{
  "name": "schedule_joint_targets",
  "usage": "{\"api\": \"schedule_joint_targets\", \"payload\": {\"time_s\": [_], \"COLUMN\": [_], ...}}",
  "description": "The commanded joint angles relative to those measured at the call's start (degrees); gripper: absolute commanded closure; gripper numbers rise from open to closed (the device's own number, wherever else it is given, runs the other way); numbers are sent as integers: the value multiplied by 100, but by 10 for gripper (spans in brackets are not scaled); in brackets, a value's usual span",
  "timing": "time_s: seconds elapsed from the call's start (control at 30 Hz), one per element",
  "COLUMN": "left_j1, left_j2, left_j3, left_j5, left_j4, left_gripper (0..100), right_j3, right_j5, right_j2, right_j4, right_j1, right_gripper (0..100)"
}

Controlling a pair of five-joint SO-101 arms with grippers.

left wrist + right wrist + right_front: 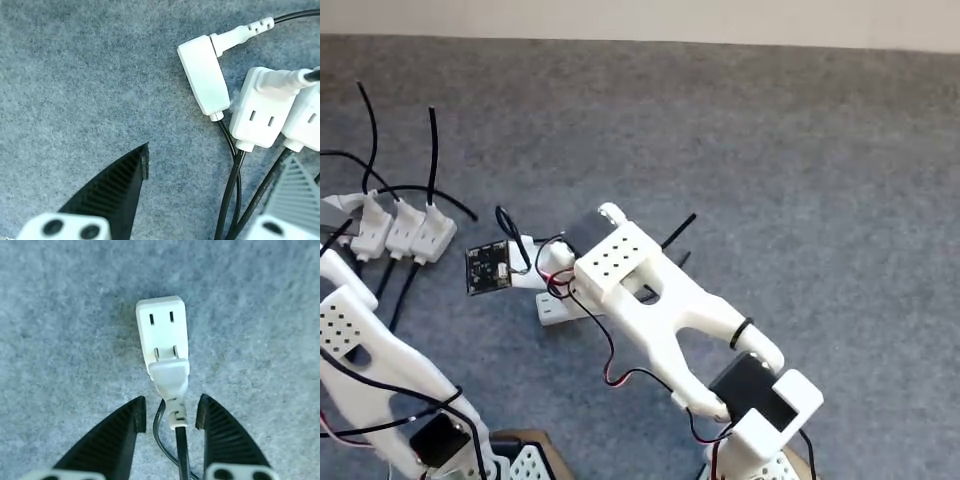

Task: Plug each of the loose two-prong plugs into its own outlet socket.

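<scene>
Grey, felt-like covering lay over the whole bench (800,150). Near its middle your right arm (650,300) was stretched above a white outlet socket (162,332). In the high view the arm hid most of that socket and all of its own hand. A small dark circuit board (488,267) sat just beside the wrist.

Your right hand (171,405) stood with its two black fingers (117,437) apart, one on each side of a loose white plug (170,377). A gap showed on both sides, so it held nothing. The plug's two prongs (165,352) lay bare against the socket's near end. Whether their tips had entered a slot could not be made out. Two slots (160,318) on the socket's upper face were unoccupied.

Toward the bench's left edge, three white socket blocks (405,232) lay side by side, each trailing a black cord (235,190). Your left hand (219,152) hung just short of them, fingers wide apart and holding nothing. The picture's edge cut off its second finger. One block (202,75), seen side-on, had a white connector (242,30) seated at one end. The outermost block was partly cut off at the frame's edge.
</scene>
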Motion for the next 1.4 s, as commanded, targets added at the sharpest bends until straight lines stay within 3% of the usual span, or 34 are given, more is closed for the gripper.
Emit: {"api": "schedule_joint_targets", "payload": {"time_s": [0.0,0.13,0.47,0.7,0.93,1.37], "left_j1": [4,4,4,-31,-13,22], "left_j2": [-31,-31,-22,-22,-13,-22], "left_j3": [-180,-180,-180,-180,-171,136], "left_j5": [18,18,18,18,0,-9], "left_j4": [44,44,44,44,44,26], "left_gripper": [614,614,614,614,614,614], "right_j3": [-295,-295,-295,-1077,-2765,-3916], "right_j5": [-62,-70,-334,-624,-756,-1152], "right_j2": [-154,-154,-48,1323,2334,4004], "right_j4": [48,40,-295,-268,884,1182], "right_j1": [-57,-66,-259,-462,-541,-716], "right_gripper": [872,995,992,992,993,993]}}
